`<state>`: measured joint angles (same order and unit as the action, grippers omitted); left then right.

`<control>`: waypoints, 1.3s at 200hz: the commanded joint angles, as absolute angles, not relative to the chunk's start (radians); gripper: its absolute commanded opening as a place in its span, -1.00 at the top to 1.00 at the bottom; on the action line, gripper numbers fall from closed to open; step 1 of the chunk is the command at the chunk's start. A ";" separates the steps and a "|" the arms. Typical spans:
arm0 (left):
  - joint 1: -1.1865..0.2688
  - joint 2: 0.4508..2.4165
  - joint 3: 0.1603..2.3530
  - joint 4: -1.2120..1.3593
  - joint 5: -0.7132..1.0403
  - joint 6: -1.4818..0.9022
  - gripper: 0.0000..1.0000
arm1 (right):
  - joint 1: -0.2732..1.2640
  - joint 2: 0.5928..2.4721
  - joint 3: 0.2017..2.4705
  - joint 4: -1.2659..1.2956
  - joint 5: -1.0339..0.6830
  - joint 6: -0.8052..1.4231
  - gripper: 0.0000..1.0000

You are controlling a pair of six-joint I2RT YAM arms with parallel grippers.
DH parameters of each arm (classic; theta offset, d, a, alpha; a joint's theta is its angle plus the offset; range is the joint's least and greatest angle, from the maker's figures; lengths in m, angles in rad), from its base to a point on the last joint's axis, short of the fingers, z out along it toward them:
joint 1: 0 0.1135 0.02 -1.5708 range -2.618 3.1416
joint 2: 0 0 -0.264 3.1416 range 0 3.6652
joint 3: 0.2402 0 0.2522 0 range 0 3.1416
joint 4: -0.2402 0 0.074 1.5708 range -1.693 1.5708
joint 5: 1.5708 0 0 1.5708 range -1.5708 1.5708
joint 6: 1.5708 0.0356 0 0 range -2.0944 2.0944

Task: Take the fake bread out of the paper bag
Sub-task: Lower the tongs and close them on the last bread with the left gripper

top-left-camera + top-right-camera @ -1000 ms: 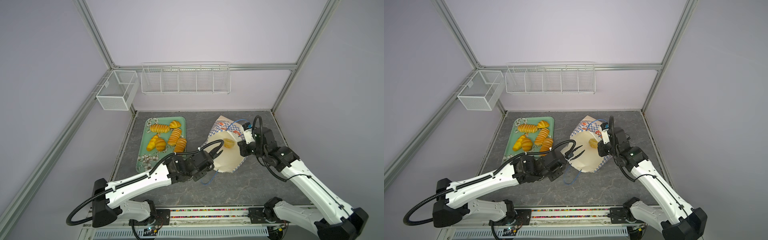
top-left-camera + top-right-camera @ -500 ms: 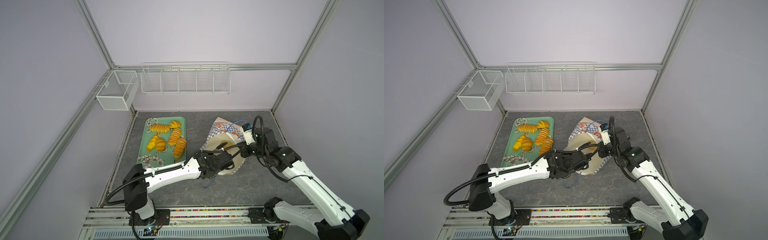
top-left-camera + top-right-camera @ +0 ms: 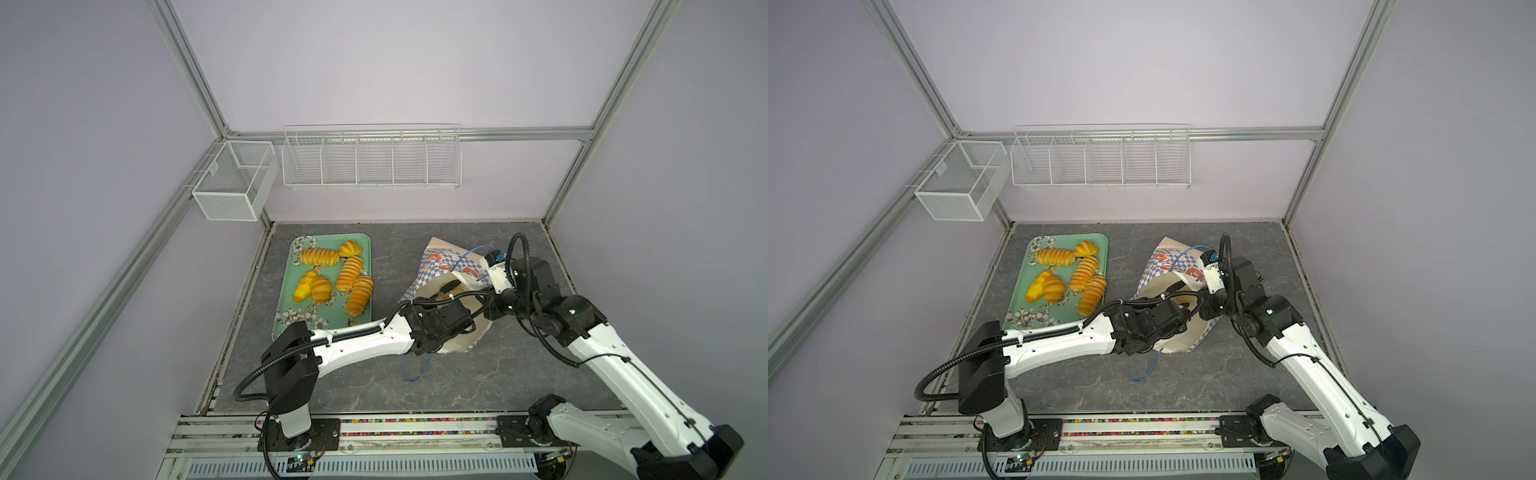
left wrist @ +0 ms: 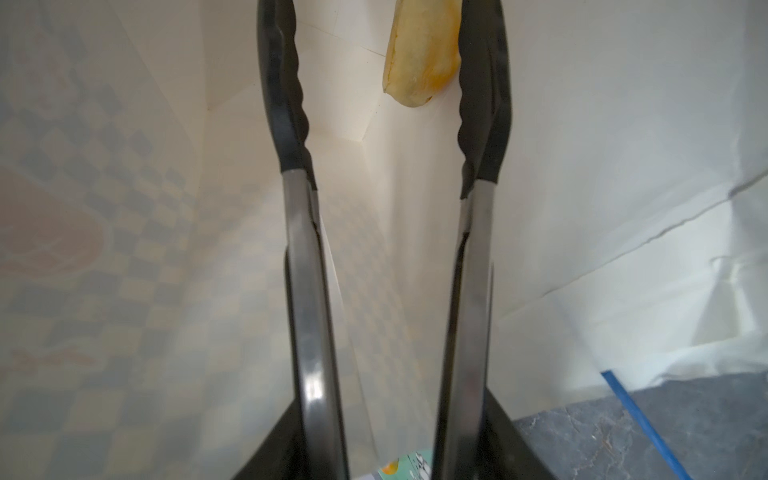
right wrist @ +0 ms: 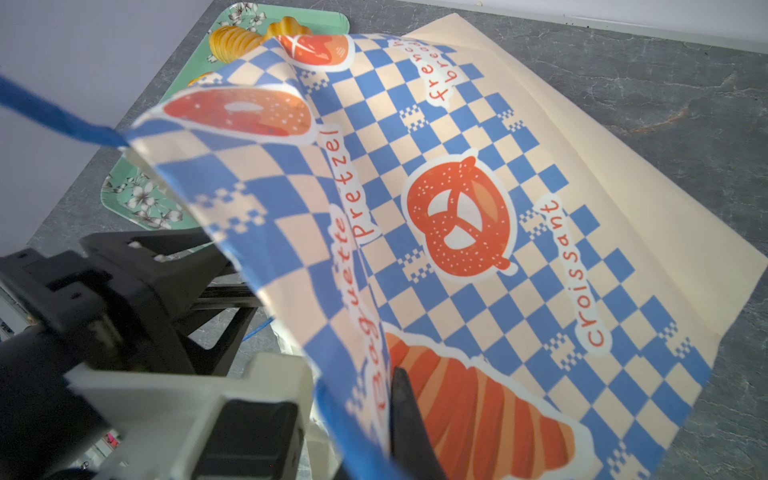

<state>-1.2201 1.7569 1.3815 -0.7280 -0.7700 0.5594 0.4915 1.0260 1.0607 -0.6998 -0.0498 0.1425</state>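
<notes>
Cord comes first: one blue cord handle trails loose on the bench toward its near edge, just in front of the paper bag. That one bag lies on its side in the right half of the bench, with its mouth turned toward the near left corner. Your left gripper is pushed in through the mouth, and its long jaws are parted and grasp nothing.

One fake bread shows deeper in, by the bag's base fold. It lies ahead of the jaws, not centred between them but just beside one blade. Its long axis runs roughly along your line of reach. I judge you need to go further in and shift sideways, so that it falls between the blades before you close.

The left arm is plainly the nearer one. The right gripper is clenched on the bag's rim on the side toward the right edge, holding the mouth up.

Farther back, along the left edge, one green tray carries six pieces already out. On the left wall hangs one mesh box and on the back wall one wire rack.
</notes>
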 commanded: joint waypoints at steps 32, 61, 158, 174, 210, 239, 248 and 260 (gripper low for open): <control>-1.203 1.751 1.337 -0.662 -0.752 0.597 0.01 | 0.496 0.978 1.104 -0.735 -0.083 0.138 0.86; -1.203 1.747 1.330 -0.704 -0.712 0.596 0.01 | 0.496 0.974 1.127 -0.747 -0.070 0.141 0.86; -1.202 1.837 1.396 -0.701 -0.768 0.572 0.03 | 0.504 0.976 1.148 -0.783 -0.134 0.130 0.86; -1.201 1.853 1.412 -0.710 -0.770 0.570 0.04 | 0.505 0.973 1.152 -0.787 -0.138 0.127 0.86; -1.201 1.852 1.428 -0.729 -0.747 0.563 0.12 | 0.506 0.968 1.145 -0.784 -0.133 0.126 0.86; -1.200 1.857 1.424 -0.734 -0.746 0.571 0.20 | 0.506 0.976 1.141 -0.783 -0.133 0.125 0.86; -1.200 1.858 1.426 -0.740 -0.747 0.570 0.27 | 0.505 0.978 1.140 -0.777 -0.133 0.127 0.86; -1.201 1.856 1.429 -0.746 -0.749 0.566 0.38 | 0.505 0.983 1.138 -0.770 -0.132 0.129 0.86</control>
<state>-1.2015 1.8484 1.3838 -0.7364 -0.7429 0.5774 0.4942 0.9836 1.1282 -0.7906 -0.0788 0.1333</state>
